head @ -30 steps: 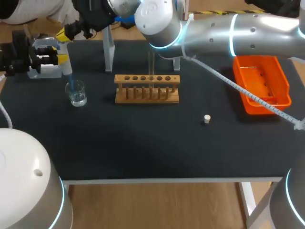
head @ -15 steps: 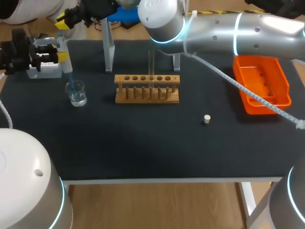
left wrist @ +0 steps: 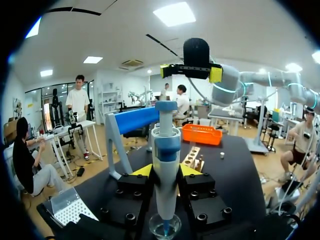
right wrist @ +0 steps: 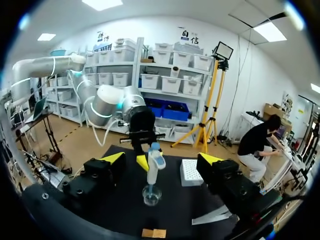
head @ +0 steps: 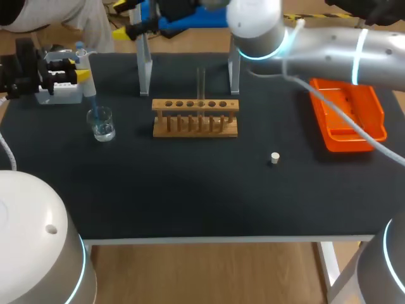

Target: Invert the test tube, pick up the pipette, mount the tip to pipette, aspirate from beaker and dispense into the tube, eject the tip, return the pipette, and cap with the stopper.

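A robotics lab set for wet-bench work. The black table (head: pixel 190 196) carries a wooden tube rack (head: pixel 195 118) with a glass tube (head: pixel 201 82), a beaker (head: pixel 101 123) near its left edge, a pipette (head: pixel 84 73), a tip box (right wrist: pixel 190 172), a stopper (head: pixel 274 158) and an orange bin (head: pixel 347 113) by its right edge. Two robot arms, left (head: pixel 25 76) and right (head: pixel 329 44), work over it.

Black-topped table (head: pixel 190 190), pale wooden floor (head: pixel 209 272) beneath.
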